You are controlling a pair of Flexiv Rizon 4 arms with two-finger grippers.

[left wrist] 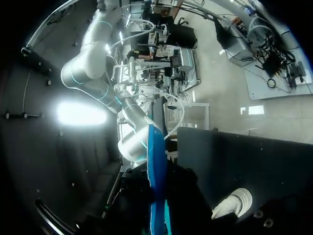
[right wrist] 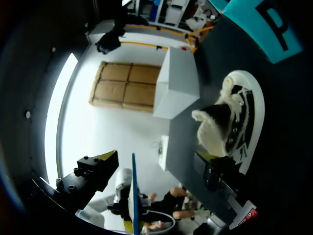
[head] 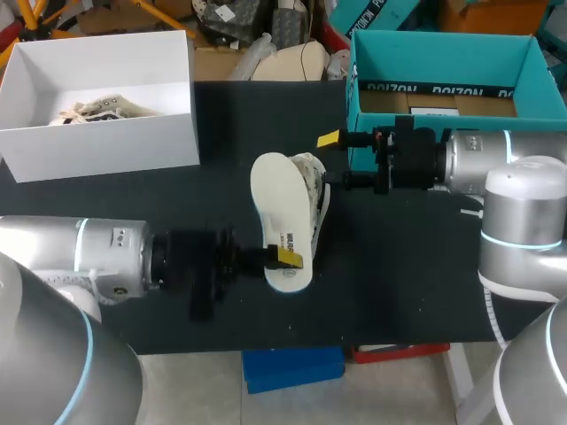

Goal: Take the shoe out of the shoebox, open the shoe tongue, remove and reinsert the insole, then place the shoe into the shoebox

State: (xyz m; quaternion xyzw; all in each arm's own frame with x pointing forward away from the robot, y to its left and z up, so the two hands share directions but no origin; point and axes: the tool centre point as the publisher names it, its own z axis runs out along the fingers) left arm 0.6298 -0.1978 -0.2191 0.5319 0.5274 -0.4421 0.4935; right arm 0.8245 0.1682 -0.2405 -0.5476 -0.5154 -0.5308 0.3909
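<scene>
Shoe (head: 282,204) stands upright on its sole on table (head: 399,283). L gripper (head: 285,257) sits at shoe's heel, holding the insole. R gripper (head: 337,160) is spread wide just beside shoe. White box (head: 106,142) well apart from shoe holds 2nd shoe (head: 97,110). Teal box (head: 443,57) near shoe, contents unclear.

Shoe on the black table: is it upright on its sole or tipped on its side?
Upright on its sole: in the head view the pale insole is held above the shoe; the right wrist view faces its laced top.
</scene>
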